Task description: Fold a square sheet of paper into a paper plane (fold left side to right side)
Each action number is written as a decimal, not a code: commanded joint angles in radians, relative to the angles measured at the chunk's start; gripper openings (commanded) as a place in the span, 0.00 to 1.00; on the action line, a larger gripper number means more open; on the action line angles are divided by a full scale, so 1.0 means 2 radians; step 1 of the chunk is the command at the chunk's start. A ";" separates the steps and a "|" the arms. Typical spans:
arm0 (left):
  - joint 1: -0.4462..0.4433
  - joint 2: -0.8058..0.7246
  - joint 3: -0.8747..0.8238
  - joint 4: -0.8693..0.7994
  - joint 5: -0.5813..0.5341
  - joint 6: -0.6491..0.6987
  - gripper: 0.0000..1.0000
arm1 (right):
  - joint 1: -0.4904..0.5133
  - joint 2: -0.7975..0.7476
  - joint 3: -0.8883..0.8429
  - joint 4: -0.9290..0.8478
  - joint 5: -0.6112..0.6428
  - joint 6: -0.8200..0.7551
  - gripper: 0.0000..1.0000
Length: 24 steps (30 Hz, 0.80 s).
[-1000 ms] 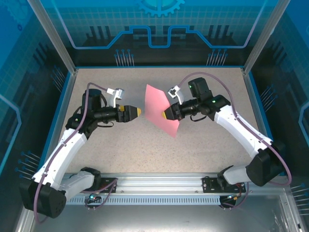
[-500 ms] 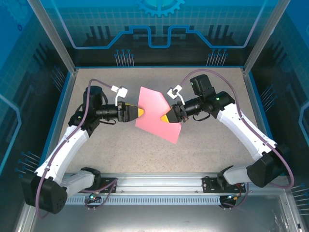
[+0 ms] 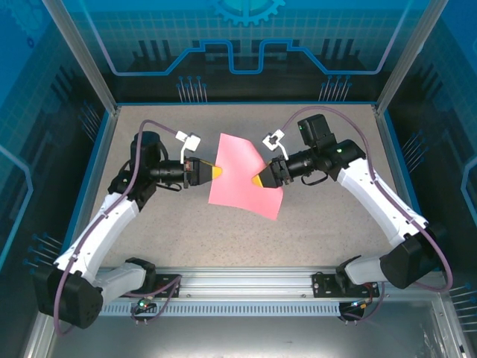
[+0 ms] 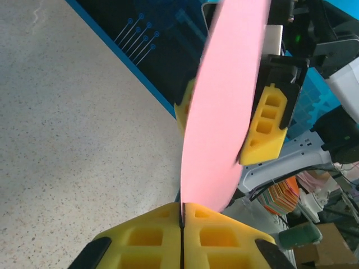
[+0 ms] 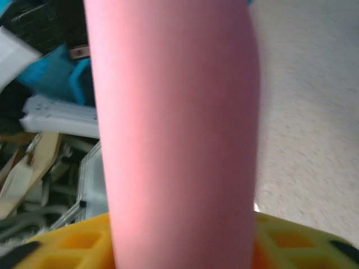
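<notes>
No legible text, label, brand, number or sign on anything in view.

The sheet of paper [image 3: 242, 175] looks matt, the table [image 3: 186, 231] grainy and speckled.

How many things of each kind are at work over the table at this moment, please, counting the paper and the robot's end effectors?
Sheets of paper: 1, the pink sheet of paper
End effectors with yellow fingers: 2, the left end effector and the right end effector
Total: 3
</notes>
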 commanded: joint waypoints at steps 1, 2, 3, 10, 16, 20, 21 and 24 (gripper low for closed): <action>-0.003 0.017 -0.022 -0.011 -0.035 0.002 0.05 | -0.014 -0.013 -0.001 -0.029 0.127 0.006 0.64; -0.003 0.026 -0.030 -0.011 -0.046 -0.001 0.05 | -0.018 -0.013 -0.004 -0.031 0.160 0.011 0.67; -0.003 0.034 -0.038 -0.009 -0.054 -0.004 0.05 | -0.021 -0.014 -0.009 -0.030 0.193 0.016 0.69; -0.003 0.127 -0.115 0.072 -0.114 -0.058 0.04 | -0.026 0.014 -0.051 -0.019 0.354 0.076 0.80; -0.004 0.212 -0.121 0.072 -0.163 -0.064 0.01 | -0.016 0.055 -0.133 0.099 0.306 0.142 0.57; -0.004 0.243 -0.106 0.049 -0.196 -0.063 0.00 | 0.004 0.111 -0.151 0.155 0.293 0.183 0.30; -0.004 0.245 -0.102 0.045 -0.200 -0.063 0.00 | 0.009 0.124 -0.148 0.158 0.292 0.185 0.27; -0.004 0.249 -0.094 0.033 -0.209 -0.061 0.00 | 0.030 0.166 -0.131 0.156 0.302 0.186 0.22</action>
